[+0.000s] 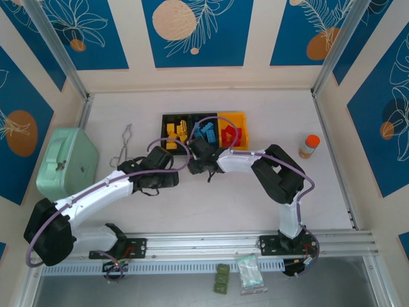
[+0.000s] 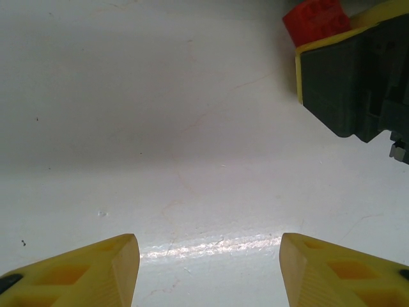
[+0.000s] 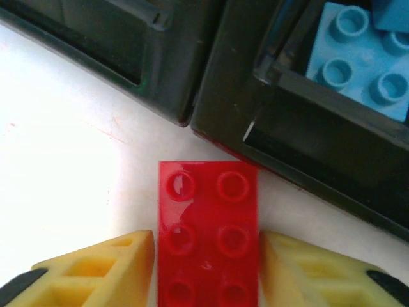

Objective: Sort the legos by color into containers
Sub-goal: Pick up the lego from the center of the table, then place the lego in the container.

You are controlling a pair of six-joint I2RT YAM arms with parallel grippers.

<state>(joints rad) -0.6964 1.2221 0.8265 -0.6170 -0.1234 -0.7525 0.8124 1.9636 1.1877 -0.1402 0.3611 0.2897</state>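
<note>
Down at the foot of the two black bins [image 3: 217, 83], a red brick [image 3: 208, 224] lies flat on the desk [image 3: 64, 160], studs up. The right fingers [image 3: 102, 268] are closing on its two long sides. Blue bricks [image 3: 358, 51] sit in the bin just behind it. Over to the side, the left fingers [image 2: 77, 275] hang spread apart above bare desk, grasping nothing.

Three joined bins [image 1: 167, 118] sit far back on the bench [image 1: 255, 198], holding yellow bricks [image 1: 176, 131], blue bricks [image 1: 206, 133] and red bricks [image 1: 231, 135]. The left arm [image 1: 96, 192] and right arm [image 1: 243, 160] reach their near edge. A green box [image 1: 67, 160] stands left and a bottle [image 1: 309, 146] stands right.
</note>
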